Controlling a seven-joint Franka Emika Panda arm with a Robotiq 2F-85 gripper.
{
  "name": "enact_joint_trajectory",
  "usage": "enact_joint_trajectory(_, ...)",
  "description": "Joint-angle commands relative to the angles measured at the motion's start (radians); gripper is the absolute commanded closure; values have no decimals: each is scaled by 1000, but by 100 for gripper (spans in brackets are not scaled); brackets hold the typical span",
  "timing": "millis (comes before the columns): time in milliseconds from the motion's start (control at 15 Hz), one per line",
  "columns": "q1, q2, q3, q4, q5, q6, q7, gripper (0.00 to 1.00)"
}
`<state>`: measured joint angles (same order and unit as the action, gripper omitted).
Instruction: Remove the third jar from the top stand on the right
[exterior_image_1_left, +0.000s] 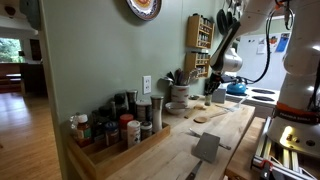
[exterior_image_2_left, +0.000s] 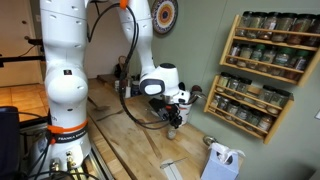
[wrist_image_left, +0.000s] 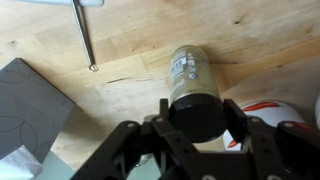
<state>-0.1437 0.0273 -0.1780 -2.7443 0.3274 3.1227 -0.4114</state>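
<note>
My gripper (wrist_image_left: 199, 112) is shut on a small glass spice jar (wrist_image_left: 188, 68) with a black lid and pale contents, one finger on each side of the lid. It hangs low over the wooden counter (wrist_image_left: 130, 40). In both exterior views the gripper (exterior_image_2_left: 172, 118) (exterior_image_1_left: 212, 92) is down near the counter, away from the tall light-wood spice rack (exterior_image_2_left: 262, 75) (exterior_image_1_left: 200, 45) on the wall. The rack's top shelf (exterior_image_2_left: 285, 22) holds a row of small jars. I cannot tell whether the jar's base touches the counter.
A low wooden crate of larger spice bottles (exterior_image_1_left: 110, 135) stands at the counter's near end. A utensil holder (exterior_image_1_left: 178, 92) and a grey flat piece (exterior_image_1_left: 207, 148) are on the counter. A grey tissue box (wrist_image_left: 30, 110), a metal rod (wrist_image_left: 85, 35) and a white-and-red object (wrist_image_left: 265, 115) lie near the jar.
</note>
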Motion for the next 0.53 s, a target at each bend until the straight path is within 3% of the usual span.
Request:
enact_joint_trajectory(0,0,27,24,-2,49,49,-48,69)
enact_joint_trajectory(467,-26,31,93,-1,136,29,-124,69)
